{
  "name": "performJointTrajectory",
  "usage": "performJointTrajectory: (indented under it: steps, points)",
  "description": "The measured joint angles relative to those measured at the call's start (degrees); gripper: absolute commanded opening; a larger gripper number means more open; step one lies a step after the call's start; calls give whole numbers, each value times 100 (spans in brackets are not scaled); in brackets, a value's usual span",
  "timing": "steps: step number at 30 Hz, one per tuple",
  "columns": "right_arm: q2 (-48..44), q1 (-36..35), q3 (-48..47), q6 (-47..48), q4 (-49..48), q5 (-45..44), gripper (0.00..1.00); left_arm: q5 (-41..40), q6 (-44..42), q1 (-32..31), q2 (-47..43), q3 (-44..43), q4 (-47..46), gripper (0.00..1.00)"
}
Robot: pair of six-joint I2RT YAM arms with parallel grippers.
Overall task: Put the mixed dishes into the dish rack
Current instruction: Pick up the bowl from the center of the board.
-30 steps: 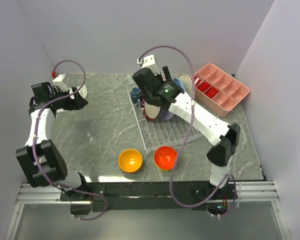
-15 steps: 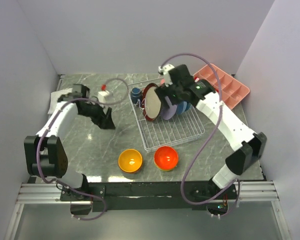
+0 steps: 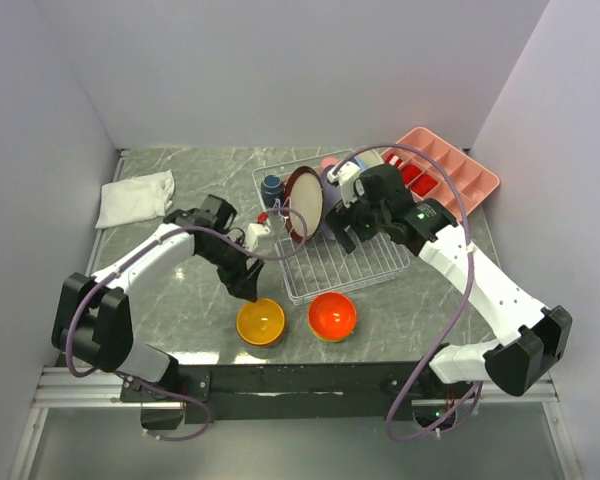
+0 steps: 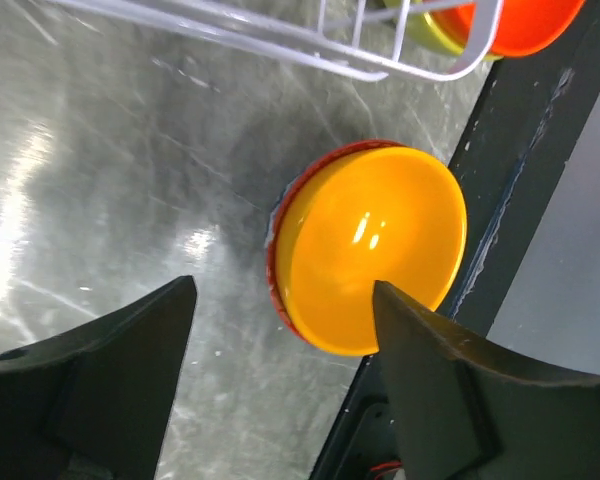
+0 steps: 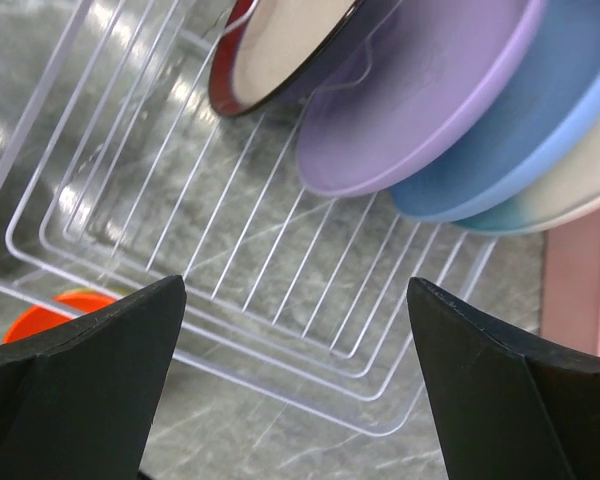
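The white wire dish rack holds a dark-red-rimmed plate and more plates behind my right arm, plus a navy cup. In the right wrist view the red-rimmed plate, a lavender plate, a blue plate and a cream plate lean in a row over the rack's bars. My right gripper hangs open and empty above the rack. An orange-yellow bowl and a red-orange bowl sit in front of the rack. My left gripper is open, just over the yellow bowl's far-left side.
A white folded cloth lies at the back left. A pink compartment tray stands at the back right, beside the rack. The table's dark front edge runs close in front of the two bowls. The rack's corner is near the left gripper.
My left arm swung from the cloth at the far left down to the yellow bowl. My right arm drew back to the right, off the plates, its jaws staying wide.
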State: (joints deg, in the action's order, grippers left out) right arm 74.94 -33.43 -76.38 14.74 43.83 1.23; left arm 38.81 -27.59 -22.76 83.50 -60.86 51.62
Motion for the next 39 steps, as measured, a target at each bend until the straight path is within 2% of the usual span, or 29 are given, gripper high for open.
performJointTrajectory:
  steps: [7, 16, 19, 22, 23, 26, 29, 39]
  points:
    - [-238, 146, 0, -11, -341, -144, 100, -444, 310, -149, 103, 269, -275, 66]
    - [-310, 422, 0, -173, -483, -229, 100, -557, 361, -341, 101, 603, -407, 60]
    - [-310, 487, 0, -190, -518, -249, 100, -612, 450, -391, 101, 603, -481, 51]
    - [-319, 551, 0, -216, -533, -293, 100, -754, 522, -398, 116, 603, -557, 36]
    - [-326, 562, 0, -227, -533, -308, 100, -793, 564, -402, 146, 599, -577, 26]
    - [-402, 586, 0, -249, -533, -339, 100, -887, 643, -444, 304, 573, -597, 13]
    - [-560, 656, 39, -273, -575, -348, 100, -925, 643, -470, 372, 522, -584, 6]
    - [-791, 997, 184, -407, -614, -348, 100, -1038, 341, -470, 74, 68, 74, 1]
